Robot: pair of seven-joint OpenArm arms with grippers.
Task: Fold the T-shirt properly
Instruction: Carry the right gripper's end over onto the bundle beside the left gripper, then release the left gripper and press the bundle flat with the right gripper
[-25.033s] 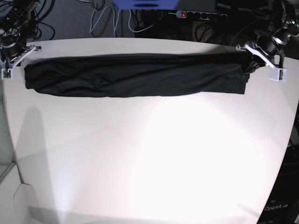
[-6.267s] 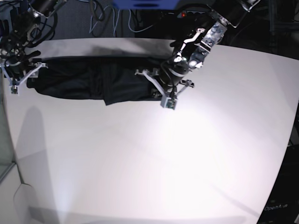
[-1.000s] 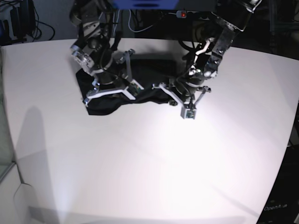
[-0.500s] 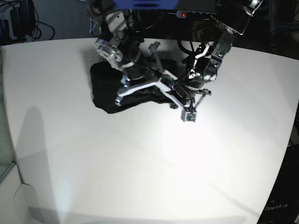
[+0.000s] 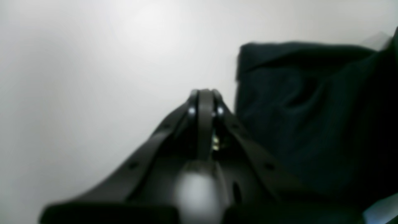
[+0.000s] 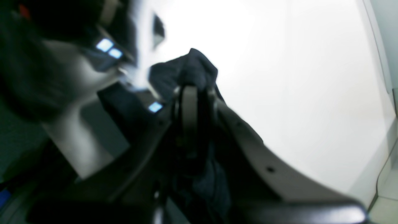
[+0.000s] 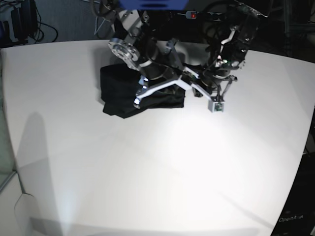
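The black T-shirt (image 7: 120, 91) lies as a compact folded bundle on the white table (image 7: 157, 172), left of centre at the back. My right gripper (image 7: 183, 82) reaches over it from the back left. In the right wrist view that gripper (image 6: 192, 90) is shut on a bunched fold of the T-shirt (image 6: 194, 67), which pokes out past the fingertips. My left gripper (image 7: 198, 89) hangs just right of the bundle's right edge. The left wrist view shows it (image 5: 203, 93) shut with nothing in it, and the T-shirt (image 5: 311, 109) beside it on the right.
Both arms crowd together over the back middle of the table. Behind the far edge run cables and a power strip (image 7: 193, 14) with a red light. A grey floor strip shows past the table's left edge.
My right gripper has swung right across the bundle with cloth in it, drawing the T-shirt's left side in. The left gripper has drifted right and slightly back.
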